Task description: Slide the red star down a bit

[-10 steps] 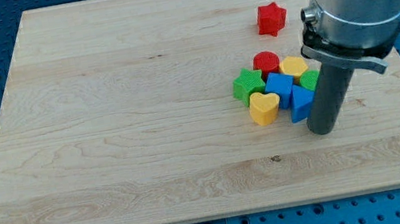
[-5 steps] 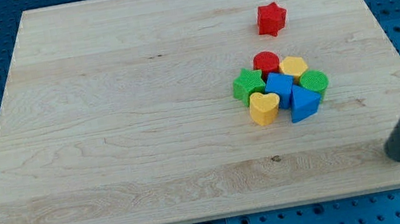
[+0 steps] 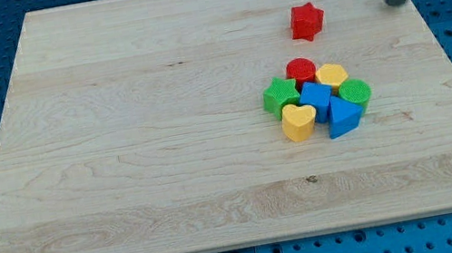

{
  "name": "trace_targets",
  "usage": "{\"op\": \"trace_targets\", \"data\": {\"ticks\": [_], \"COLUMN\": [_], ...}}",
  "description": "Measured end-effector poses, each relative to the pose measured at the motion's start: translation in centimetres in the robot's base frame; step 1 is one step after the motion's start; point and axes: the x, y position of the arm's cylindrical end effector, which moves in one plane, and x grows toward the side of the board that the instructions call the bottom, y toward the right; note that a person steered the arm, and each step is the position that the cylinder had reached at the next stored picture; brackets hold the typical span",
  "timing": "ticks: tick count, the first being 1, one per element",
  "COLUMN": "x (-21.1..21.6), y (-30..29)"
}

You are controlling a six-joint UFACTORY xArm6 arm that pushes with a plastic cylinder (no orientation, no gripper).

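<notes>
Light: bright, even and diffuse across the wooden board (image 3: 166, 155); no dim corners.
Shadows: short and soft, hugging the lower sides of the blocks near the board's right edge.
Glare: faint sheen on the wood toward the top edge; grain stays readable.
Focus: blocks and board edges crisp.
Blur: my tip (image 3: 393, 1) is slightly smeared at the top right corner.

Bare board lies between my tip (image 3: 396, 1) at the view's right and the red star (image 3: 307, 21), while below the star a narrow gap separates it from the red cylinder (image 3: 300, 69) heading the 7-block cluster.
</notes>
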Motion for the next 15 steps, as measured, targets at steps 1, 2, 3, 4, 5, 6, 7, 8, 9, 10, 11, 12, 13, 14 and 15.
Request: {"op": "trace_targets", "data": {"ticks": [1,2,3,4,5,6,7,8,9,10,11,12,13,14,15], "x": [-2.6,-2.6,-2.6,-1.2,-1.0,0.8,1.4,2.3,3.9,4.9,3.6,0.4,0.3,2.5,3.7], "y": [-5.0,-9.0,-11.1,-11.3,-11.3,-11.3,-11.2,-8.1,-7.8,-7.8,-8.7,-10.7,-14.4,-12.3,-12.3]}}
